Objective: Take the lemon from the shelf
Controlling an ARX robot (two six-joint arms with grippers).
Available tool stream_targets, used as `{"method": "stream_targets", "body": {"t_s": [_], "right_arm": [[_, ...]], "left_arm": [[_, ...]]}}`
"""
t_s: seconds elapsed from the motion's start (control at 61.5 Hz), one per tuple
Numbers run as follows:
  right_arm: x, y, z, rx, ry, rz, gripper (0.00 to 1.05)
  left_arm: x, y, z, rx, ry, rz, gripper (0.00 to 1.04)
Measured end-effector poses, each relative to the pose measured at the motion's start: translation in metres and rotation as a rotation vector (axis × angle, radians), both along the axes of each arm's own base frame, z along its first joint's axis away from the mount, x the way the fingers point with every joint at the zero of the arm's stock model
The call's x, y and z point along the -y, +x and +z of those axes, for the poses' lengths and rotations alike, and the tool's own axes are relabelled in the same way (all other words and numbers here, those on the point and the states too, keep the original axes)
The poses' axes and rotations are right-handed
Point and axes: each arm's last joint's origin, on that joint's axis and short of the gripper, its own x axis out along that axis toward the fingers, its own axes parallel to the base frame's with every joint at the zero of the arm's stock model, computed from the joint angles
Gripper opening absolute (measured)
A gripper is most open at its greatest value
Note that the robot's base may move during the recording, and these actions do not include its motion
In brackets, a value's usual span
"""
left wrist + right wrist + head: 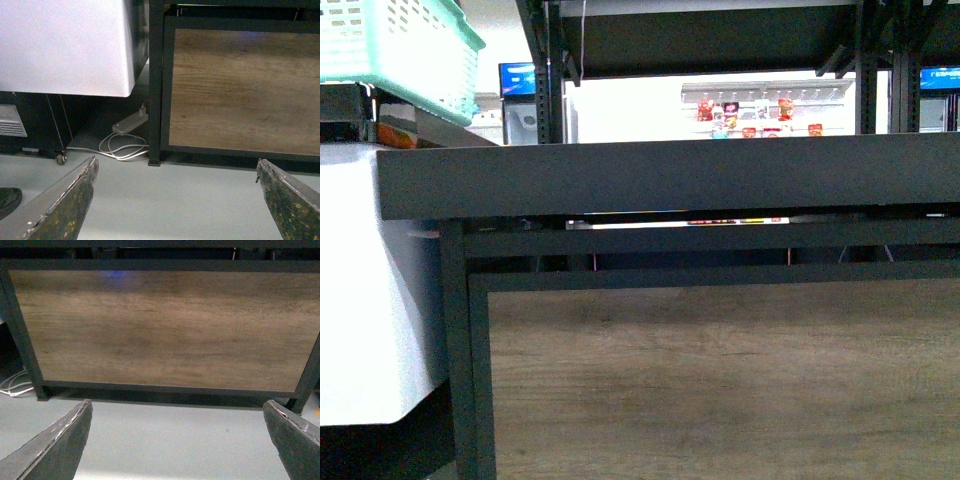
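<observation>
Front view showed black metal tiered shelf [456,330], wood-grain lower panel [720,380]; yellow lemon unseen, likely above tray lip [670,180]. Left tool [176,162] and right tool [177,402] hung low, spread wide, empty; nearer arm undeterminable.

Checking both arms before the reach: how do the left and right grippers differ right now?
The left gripper has mottled, yellowish-worn fingers; the right gripper has plainer dark grey ones. The left gripper faces a corner post of the shelf and a white cable on the floor; the right gripper faces the wood-grain panel squarely. Both are open, empty and low near the floor.
</observation>
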Motion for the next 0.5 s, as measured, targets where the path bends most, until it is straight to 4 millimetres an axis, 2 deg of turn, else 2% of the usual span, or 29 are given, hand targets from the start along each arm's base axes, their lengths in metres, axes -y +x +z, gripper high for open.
{"method": "stream_targets", "body": {"t_s": [0.504], "right_arm": [[0.0000,0.0000,0.0000,0.000,0.000,0.000,1.02]], "left_arm": [[0.0000,0.0000,0.0000,0.000,0.000,0.000,0.97]]}}
